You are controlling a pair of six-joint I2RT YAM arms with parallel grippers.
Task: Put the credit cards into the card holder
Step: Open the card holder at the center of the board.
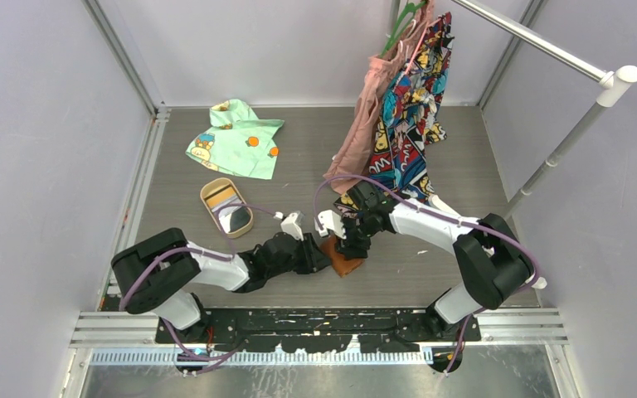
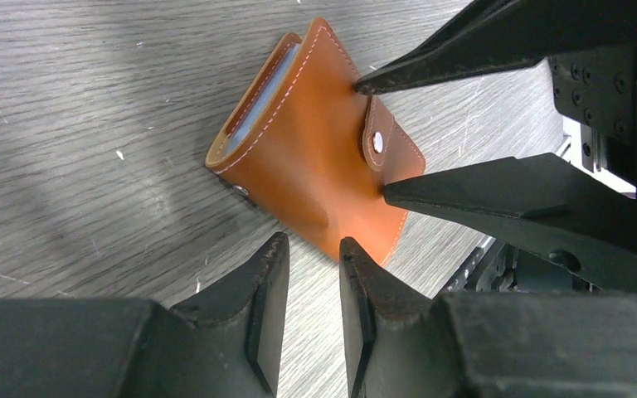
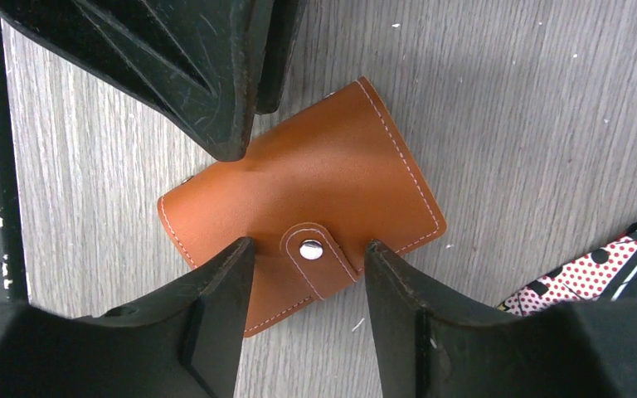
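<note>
The brown leather card holder lies folded shut on the table between my two grippers, its tab snapped. In the left wrist view the card holder shows a light blue card edge inside its open side. My left gripper is just short of the holder's near corner, jaws a narrow gap apart and empty. My right gripper is open, with its fingertips on either side of the snap tab above the holder. A grey-white card lies in the tan tray.
The tan oval tray stands behind the left arm. A green printed cloth lies at the back left. Patterned clothes hang from a rail and reach down close behind the right gripper; their hem shows in the right wrist view.
</note>
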